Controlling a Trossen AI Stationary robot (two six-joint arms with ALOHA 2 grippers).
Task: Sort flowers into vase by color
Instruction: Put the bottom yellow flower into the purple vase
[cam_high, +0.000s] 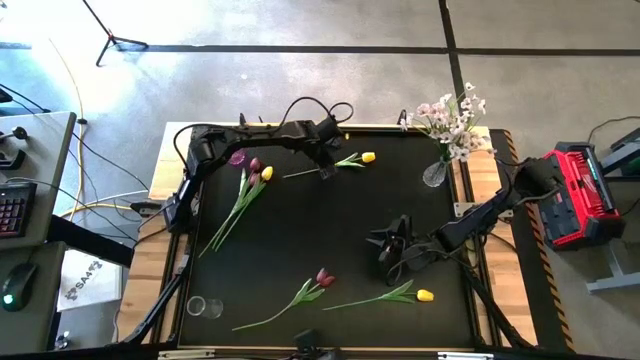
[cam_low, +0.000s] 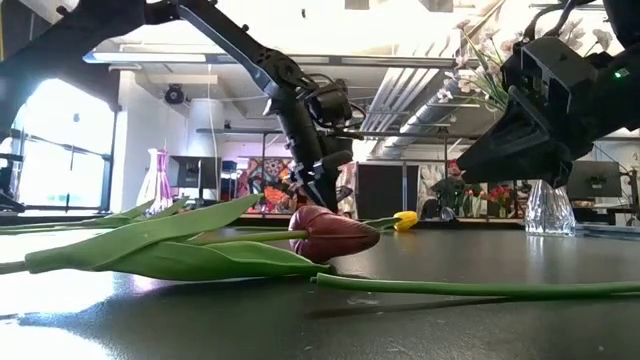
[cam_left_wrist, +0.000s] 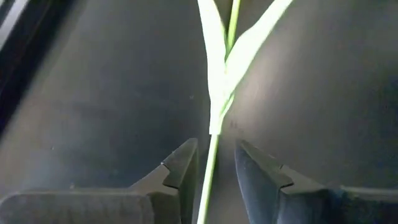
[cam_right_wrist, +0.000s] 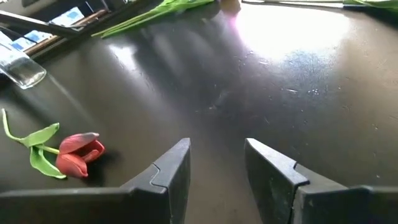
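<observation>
The black table (cam_high: 300, 230) carried scattered flowers, with a glass vase (cam_high: 434, 174) of pale blossoms (cam_high: 452, 115) at its far right corner. The left gripper (cam_high: 326, 172) had its fingers (cam_left_wrist: 181, 167) set narrowly apart on either side of the green stem of a yellow tulip (cam_high: 367, 157) lying at the far middle, not yet clamped. To do this well, it probably should close just below the leaves and lift slowly so the bloom would not swing. The right gripper (cam_high: 393, 243) hung open and empty over mid-table. A red tulip (cam_high: 323, 277) and another yellow one (cam_high: 425, 295) lay near.
</observation>
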